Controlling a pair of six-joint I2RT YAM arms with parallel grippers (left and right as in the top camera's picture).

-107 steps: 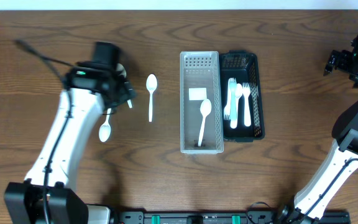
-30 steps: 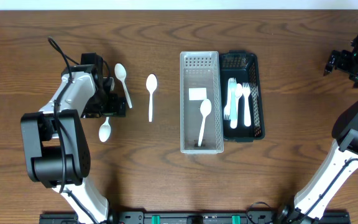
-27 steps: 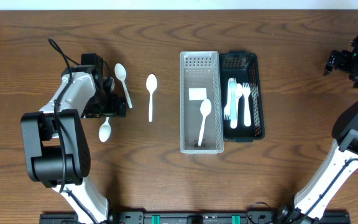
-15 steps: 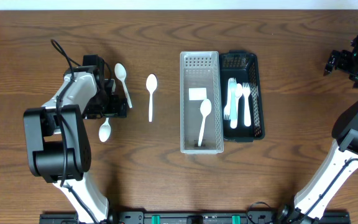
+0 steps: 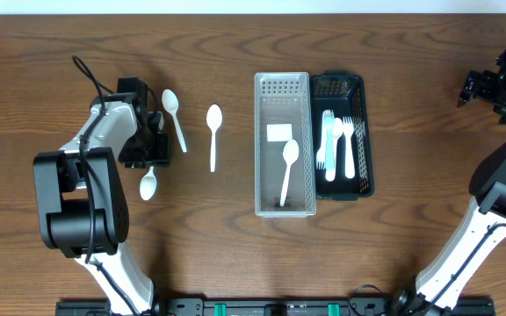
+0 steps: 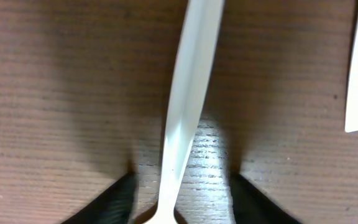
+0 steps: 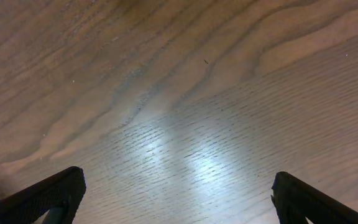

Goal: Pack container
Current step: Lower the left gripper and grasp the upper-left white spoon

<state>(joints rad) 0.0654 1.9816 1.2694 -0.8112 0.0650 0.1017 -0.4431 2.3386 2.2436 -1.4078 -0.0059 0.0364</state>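
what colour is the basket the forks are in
Black, with mesh sides: the basket holds the white forks. It shows best in the overhead view.

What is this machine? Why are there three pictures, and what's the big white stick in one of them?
These are two robot arms at a wooden table. The wide picture looks down from above; the other two come from a small camera on each wrist. A grey container has one spoon inside, and a black basket holds forks. Two loose spoons lie on the wood. The big white stick is a third spoon, seen very close: the left end effector, the arm's two-finger hand, has a finger on each side, not pinching yet. The right end effector is open and empty.
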